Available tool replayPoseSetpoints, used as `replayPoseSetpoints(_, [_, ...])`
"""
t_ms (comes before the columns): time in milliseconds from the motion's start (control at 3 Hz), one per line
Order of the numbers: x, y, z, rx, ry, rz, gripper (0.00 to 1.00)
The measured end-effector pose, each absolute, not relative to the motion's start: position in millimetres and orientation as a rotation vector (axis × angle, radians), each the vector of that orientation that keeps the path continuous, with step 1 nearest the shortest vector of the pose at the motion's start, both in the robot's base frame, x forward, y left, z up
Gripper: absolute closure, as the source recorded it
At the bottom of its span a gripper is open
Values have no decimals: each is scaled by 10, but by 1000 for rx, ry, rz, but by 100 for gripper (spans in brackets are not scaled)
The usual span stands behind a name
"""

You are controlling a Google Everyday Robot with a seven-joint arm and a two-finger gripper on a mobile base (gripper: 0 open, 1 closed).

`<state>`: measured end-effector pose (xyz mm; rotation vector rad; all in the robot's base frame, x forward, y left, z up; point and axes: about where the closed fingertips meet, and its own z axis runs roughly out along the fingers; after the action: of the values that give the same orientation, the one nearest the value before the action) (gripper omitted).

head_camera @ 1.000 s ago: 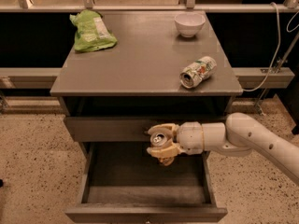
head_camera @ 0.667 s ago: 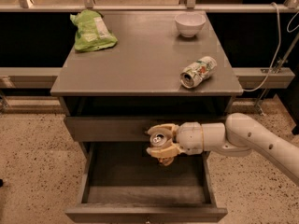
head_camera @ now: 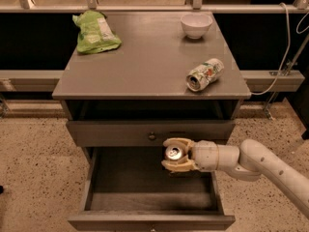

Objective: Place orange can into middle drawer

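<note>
**Gripper clamped on can above the open drawer**

Gripper (head_camera: pixel 167 154), cream-coloured and two-fingered, is closed around the small orange soda can (head_camera: pixel 174 153); one finger (head_camera: pixel 177 142) lies on the can's far side and the other on its near side, so most of its side is covered; its silver top faces the camera. The can hangs in the air, touching nothing but the fingers; it is over the rear right part of the middle drawer (head_camera: pixel 149 221), a wide grey wooden box pulled well out of the cabinet, with its floor bare. The gripper sits just below the front of the closed upper grey drawer (head_camera: pixel 111 132), a little right of that drawer's small round knob (head_camera: pixel 152 136). The smooth white robot arm (head_camera: pixel 263 164) reaches in from the lower right, level with the can, passing over the open drawer's right wall.

Above the closed drawer is a dark open slot (head_camera: pixel 149 109); over that is the flat grey top of the cabinet (head_camera: pixel 145 62). A dented white, green and red can (head_camera: pixel 205 74) lies on its side near the top's right front edge; a small white bowl (head_camera: pixel 196 24) stands upright at the back right corner; a crumpled green snack bag (head_camera: pixel 94 33) lies at the back left, well apart from both. The cabinet stands on a speckled beige floor (head_camera: pixel 34 168).
</note>
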<state>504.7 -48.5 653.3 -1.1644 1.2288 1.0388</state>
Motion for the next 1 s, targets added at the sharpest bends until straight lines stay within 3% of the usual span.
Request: replayPoseSetpoints(1000, [4965, -1242, 5403, -999, 1213, 1089, 100])
